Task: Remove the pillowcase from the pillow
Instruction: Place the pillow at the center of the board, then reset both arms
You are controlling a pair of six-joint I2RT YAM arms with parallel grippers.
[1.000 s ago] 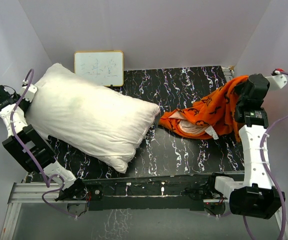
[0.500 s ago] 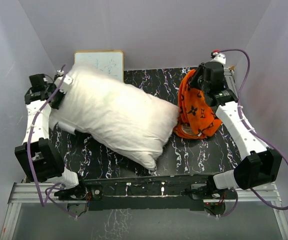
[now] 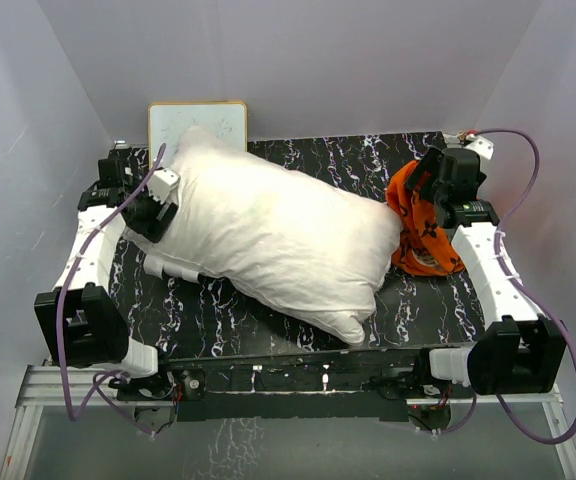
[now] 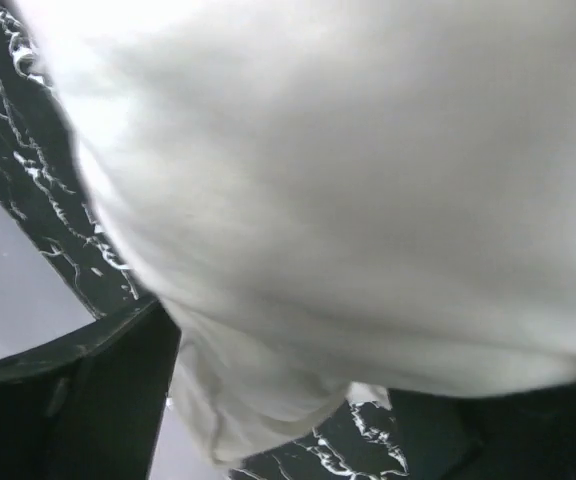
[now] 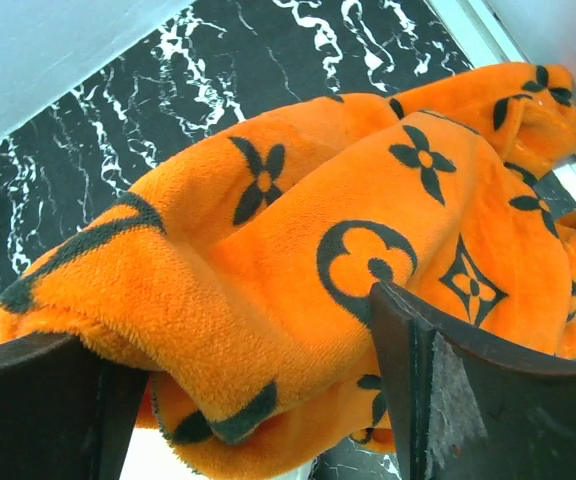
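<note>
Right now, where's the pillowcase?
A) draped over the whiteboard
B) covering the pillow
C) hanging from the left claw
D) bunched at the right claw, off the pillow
D: the pillowcase lies bunched at the right claw, and the pillow is bare white.

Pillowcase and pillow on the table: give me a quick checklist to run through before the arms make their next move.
1. Pillowcase off the pillow: ok. The pillow is bare white and the case is bunched beside its right end.
2. Pillow and pillowcase apart: cannot tell. Their edges meet in the top view.
3. Left gripper open: ok. The jaws stand apart, with pillow fabric between them.
4. Right gripper open: ok. The jaws stand wide, with orange fabric bulging between them.
5. Whiteboard clear of the pillow: cannot tell. The pillow's far corner hides part of it.
</note>
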